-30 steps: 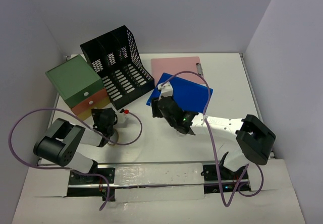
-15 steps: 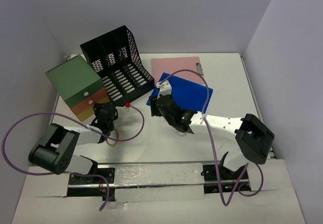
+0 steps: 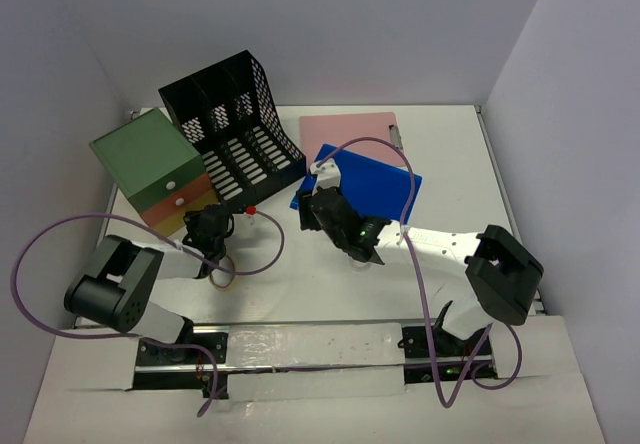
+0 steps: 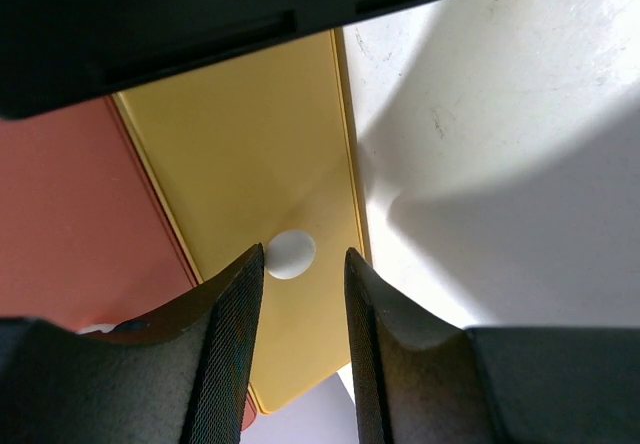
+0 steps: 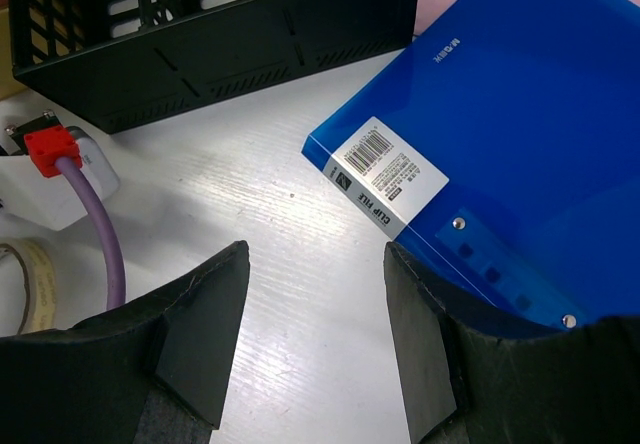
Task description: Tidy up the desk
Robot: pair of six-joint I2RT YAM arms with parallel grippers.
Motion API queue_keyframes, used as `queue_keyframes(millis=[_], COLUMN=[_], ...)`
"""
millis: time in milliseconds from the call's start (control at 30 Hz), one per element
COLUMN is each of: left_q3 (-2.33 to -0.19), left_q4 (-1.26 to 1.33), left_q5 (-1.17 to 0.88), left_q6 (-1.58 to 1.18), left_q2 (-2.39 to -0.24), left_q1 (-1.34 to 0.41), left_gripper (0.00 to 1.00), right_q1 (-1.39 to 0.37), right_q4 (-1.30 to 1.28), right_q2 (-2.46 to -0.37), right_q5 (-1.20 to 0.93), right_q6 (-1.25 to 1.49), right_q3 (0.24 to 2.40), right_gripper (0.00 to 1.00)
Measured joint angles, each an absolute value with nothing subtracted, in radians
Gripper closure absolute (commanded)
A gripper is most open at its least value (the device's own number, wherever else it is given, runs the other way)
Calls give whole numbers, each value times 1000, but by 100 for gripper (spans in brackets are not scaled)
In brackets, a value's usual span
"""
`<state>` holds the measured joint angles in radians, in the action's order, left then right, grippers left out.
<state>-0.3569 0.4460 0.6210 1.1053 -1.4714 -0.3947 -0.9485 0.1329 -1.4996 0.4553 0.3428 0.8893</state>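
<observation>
The white desk [image 3: 450,164] holds a drawer unit [image 3: 148,159] with a green top at the left. My left gripper [image 3: 205,226] is right in front of that unit. In the left wrist view it [image 4: 303,264] is open by a narrow gap. The white knob [image 4: 291,254] of the yellow drawer [image 4: 250,164] sits just beyond the fingertips, close to the left finger. My right gripper [image 3: 310,207] is open and empty. In the right wrist view it [image 5: 315,264] hangs over bare desk beside the corner of a blue clip file [image 5: 500,114].
A black mesh file organizer [image 3: 235,129] lies tilted to the right of the drawer unit. A pink clipboard [image 3: 350,129] lies partly under the blue file. A roll of tape [image 3: 222,276] lies by the left arm. A purple cable with a red plug [image 5: 50,149] runs near the organizer. An orange-red drawer [image 4: 70,214] sits beside the yellow one.
My left gripper has moved away from me up to the yellow drawer front, and the left arm's elbow has shifted. My right gripper has edged slightly left and stays open.
</observation>
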Motion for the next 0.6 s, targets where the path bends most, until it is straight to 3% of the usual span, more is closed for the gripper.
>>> queue_keyframes(millis=[400,600], left_q3=[-300,-274], left_q4=[750,912], left_q5=[677,700], left_q6=[1233,1290], left_q2=[-1614,-1684], left_q1=[-386,-383], left_gripper=[58,67], right_q1=[-948,-943], right_q4=[116,114], right_q2=[-1512,-1512], right_q5=[456,455], right_q6=[339,338], right_q3=[891,891], right_gripper=[37,37])
